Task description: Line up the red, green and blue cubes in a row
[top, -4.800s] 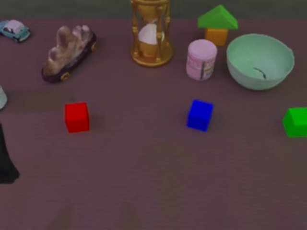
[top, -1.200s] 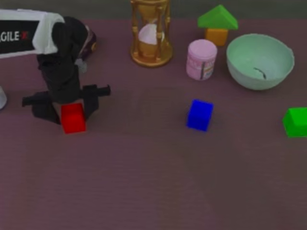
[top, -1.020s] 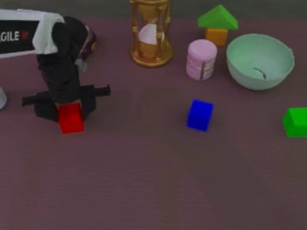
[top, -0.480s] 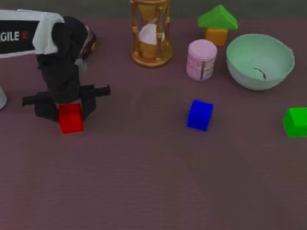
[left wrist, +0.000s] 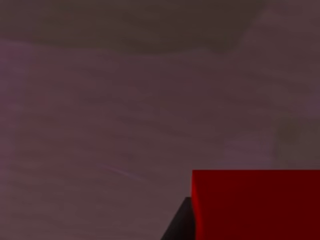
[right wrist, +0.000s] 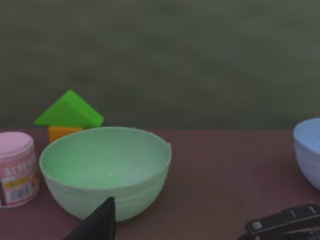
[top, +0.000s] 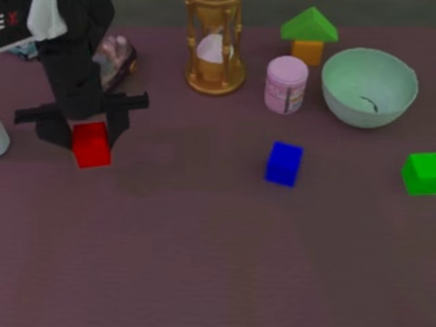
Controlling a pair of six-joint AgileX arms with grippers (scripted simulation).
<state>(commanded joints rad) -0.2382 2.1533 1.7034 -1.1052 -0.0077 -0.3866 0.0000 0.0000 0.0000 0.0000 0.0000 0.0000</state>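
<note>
The left gripper hung over the far left part of the counter, its black jaws clenched on the red cube, one finger on each side of it. The left wrist view showed the same cube filling one corner, with a dark finger edge just beside it and the purple counter surface behind; whether the cube touched the counter I could not tell.

The blue cube sat alone near the middle of the counter, a little to the right, well apart from the red one. The green cube lay at the far right edge, partly cut off by the picture's border. The three were roughly level with one another but widely spaced.

Along the far side stood a gold hourglass, a pink canister, a pale green bowl and a green wedge resting on a small orange block. A brownish ornament on a dark base peeked out from behind the left arm.

The right arm did not appear in the top view. Its wrist camera looked at the bowl, the wedge and the canister, with a light blue bowl at the edge. Dark parts of the right gripper showed low in that view, too little to tell how its jaws stood.
</note>
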